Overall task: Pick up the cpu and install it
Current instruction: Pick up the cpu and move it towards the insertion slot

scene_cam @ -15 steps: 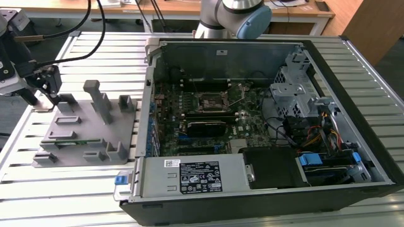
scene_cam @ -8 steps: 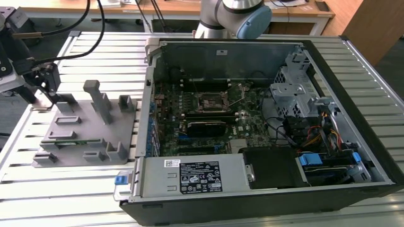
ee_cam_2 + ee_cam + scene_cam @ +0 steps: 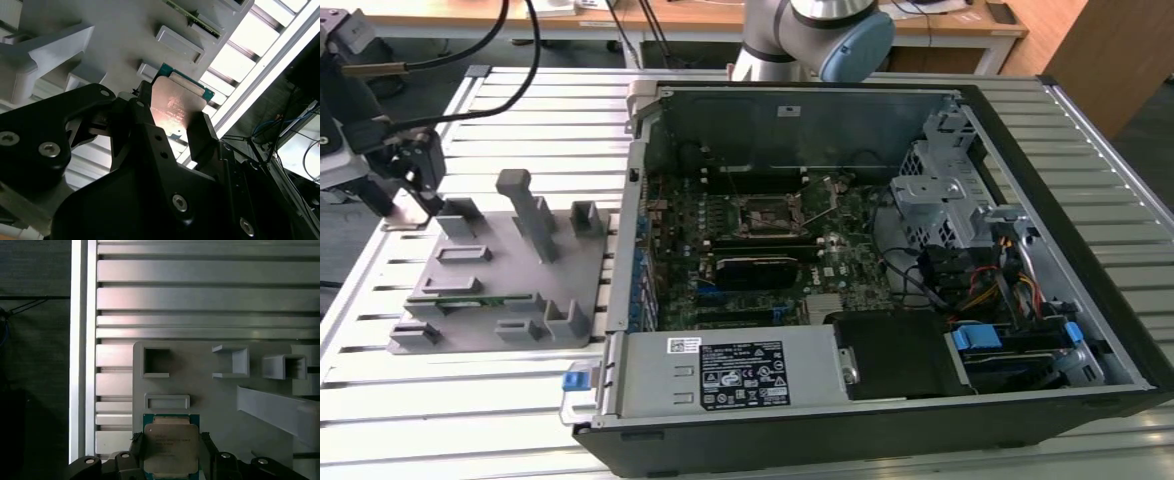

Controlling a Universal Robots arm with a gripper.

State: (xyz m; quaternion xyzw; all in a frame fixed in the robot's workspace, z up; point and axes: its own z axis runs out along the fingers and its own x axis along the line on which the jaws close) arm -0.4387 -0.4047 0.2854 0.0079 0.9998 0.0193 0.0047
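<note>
Ribbed aluminium makes up the table. On it lies the biggest thing here, an open computer case, with its circuit board bare and the square socket near the board's middle. On the exterior view's left, just beside the case, sits a grey plastic block with upright posts. The gripper hangs at the block's outer corner, well apart from the socket.

In both wrist views its fingers pinch the chip by two opposite edges, with the metal face toward the cameras. In the second wrist view the chip looks raised off the block and tilted against it, though I cannot tell whether it is fully free.

The hold looks risky because it takes only thin edges. A jolt, or a brush against a post or the case wall, could turn the chip between the pads or drop it. If the chip is skewed when it reaches the socket, it would likely sit crooked and press on the contacts beneath.
</note>
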